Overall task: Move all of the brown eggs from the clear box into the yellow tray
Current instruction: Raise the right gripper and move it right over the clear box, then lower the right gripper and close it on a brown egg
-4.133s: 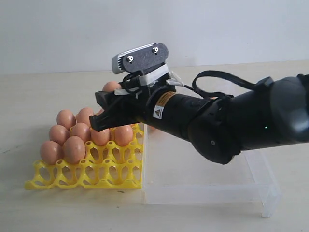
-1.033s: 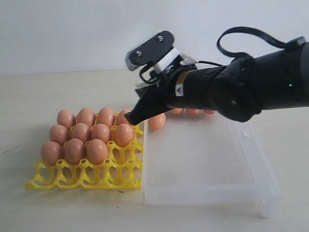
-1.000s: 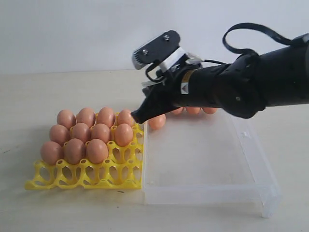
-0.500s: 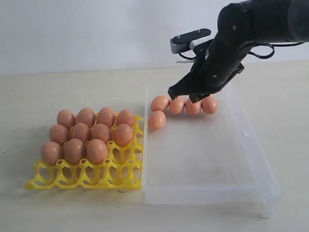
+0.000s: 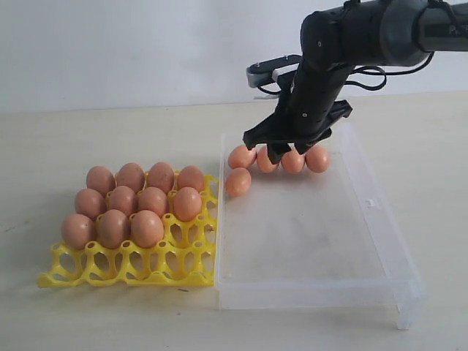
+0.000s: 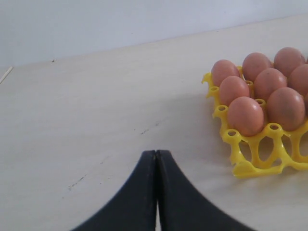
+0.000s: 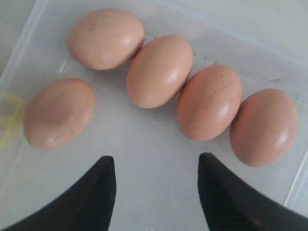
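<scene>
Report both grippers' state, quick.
Left gripper: closed, empty.
Right gripper: open, holding nothing, by the brown eggs in the clear box.

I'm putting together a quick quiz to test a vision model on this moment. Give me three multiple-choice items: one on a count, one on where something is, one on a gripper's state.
1. How many smooth orange-brown oval eggs sit in the bright yellow plastic lattice egg tray?
A) Four. B) Eleven. C) Sixteen.
2. Where is the right gripper?
A) Over the yellow tray. B) Out of every camera's sight. C) Above eggs in the shallow clear plastic box.
3. How does the left gripper stand?
A) Shut and empty. B) Wide open. C) Shut on an egg.

Answers: 1 B, rows of four, four and three sit in the tray; 2 C, its wrist view looks down on five eggs in the box; 3 A, its jaws meet with nothing between them.
</scene>
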You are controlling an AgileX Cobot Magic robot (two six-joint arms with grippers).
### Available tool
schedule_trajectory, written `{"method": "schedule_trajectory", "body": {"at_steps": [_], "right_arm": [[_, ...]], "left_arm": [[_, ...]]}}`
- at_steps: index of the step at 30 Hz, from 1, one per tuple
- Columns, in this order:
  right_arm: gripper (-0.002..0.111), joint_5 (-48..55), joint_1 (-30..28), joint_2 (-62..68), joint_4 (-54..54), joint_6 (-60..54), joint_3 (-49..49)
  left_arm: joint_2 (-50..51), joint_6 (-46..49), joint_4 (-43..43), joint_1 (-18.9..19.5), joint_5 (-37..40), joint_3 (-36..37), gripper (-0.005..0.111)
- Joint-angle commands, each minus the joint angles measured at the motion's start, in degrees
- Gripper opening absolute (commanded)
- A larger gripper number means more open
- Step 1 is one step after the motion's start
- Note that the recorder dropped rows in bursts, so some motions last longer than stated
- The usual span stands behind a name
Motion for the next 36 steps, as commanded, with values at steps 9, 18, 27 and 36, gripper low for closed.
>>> {"method": "schedule_trajectory", "body": {"at_steps": [9,18,27,36], "right_arm": [[0.051,-1.2,-3.4,3.7,-0.2,2.9,-4.7],[0.051,-6.6,-3.5,5.3,-0.1,5.5,-4.7],[0.051,-8.7,-3.6,5.7,-1.0,7.7,-4.7],[0.051,-4.9,-3.6,6.4,-1.0,7.7,-4.7]], "left_arm": [[-0.3,-0.3,-0.1,-0.3,-0.4,-0.2,0.0],[-0.3,-0.3,-0.1,-0.3,-0.4,-0.2,0.0],[-0.3,-0.3,-0.1,-0.3,-0.4,-0.2,0.0],[-0.3,-0.3,-0.1,-0.3,-0.4,-0.2,0.0]]}}
